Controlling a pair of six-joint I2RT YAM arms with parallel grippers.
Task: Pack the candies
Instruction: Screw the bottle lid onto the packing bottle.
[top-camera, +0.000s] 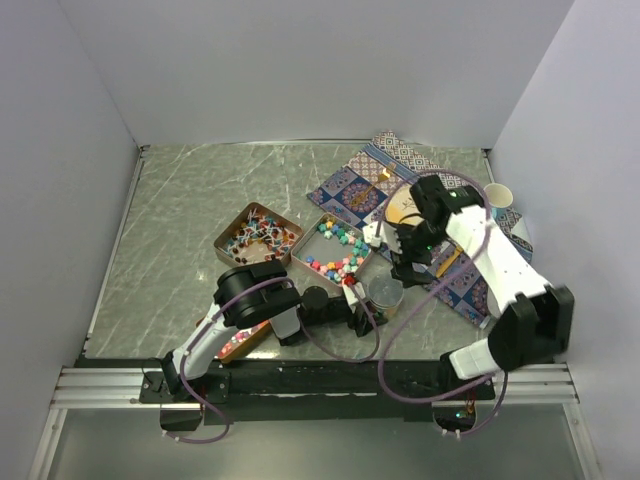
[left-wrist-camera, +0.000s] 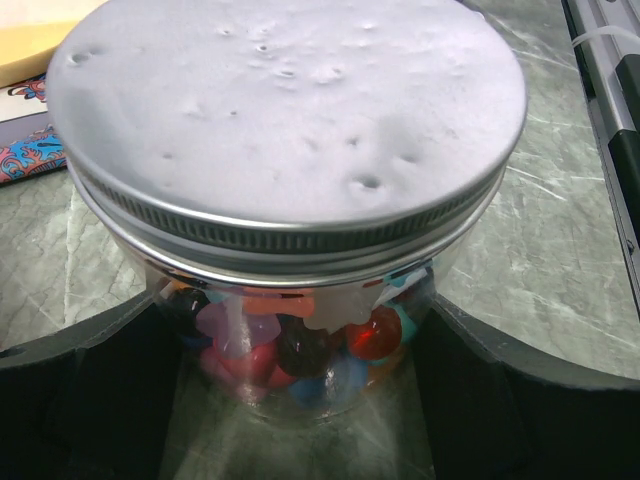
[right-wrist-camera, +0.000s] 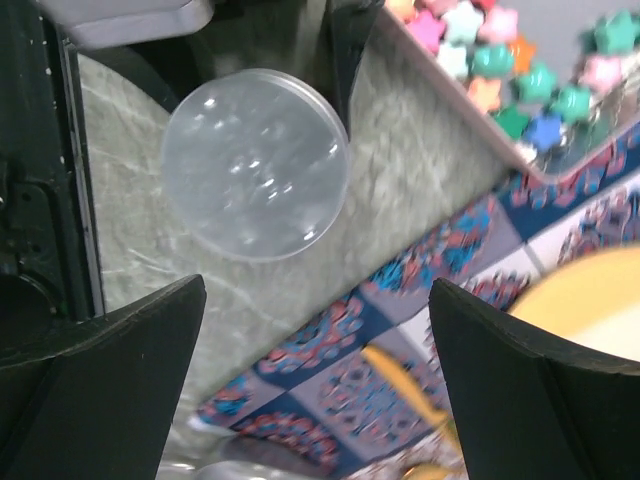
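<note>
At the far left a copper tin (top-camera: 230, 222) holds the wrapped stick sweets (top-camera: 258, 235). Just beside it, a 2nd tin (top-camera: 309, 238) holds loose star-shaped candies (top-camera: 338, 252) in pink, green, blue and orange. A good share of the candies is not yet packed.

My left gripper (left-wrist-camera: 300, 330) reaches in from the left with the clear jar (top-camera: 385, 294) between its 2 fingers (left-wrist-camera: 90, 390). They sit against the jar's wall on both sides — a wide pinch on the jar, as best I can judge. The jar stands upright on the marbled tabletop (top-camera: 200, 200), near the star tin. A metal lid (left-wrist-camera: 290, 110) sits on it, and mixed candies (left-wrist-camera: 375, 335) show through the wall.

Further right, my right gripper (right-wrist-camera: 315, 300) hangs over the edge of the patterned cloth (top-camera: 390, 160). Its fingers are spread wide and hold nothing.

I take the step in hand to be closing this jar; I cannot tell whether the lid is screwed tight. If it is not, the right gripper needs to centre over the lid, take its rim and turn while my left stops the jar spinning — otherwise the left must let go without tipping it.
</note>
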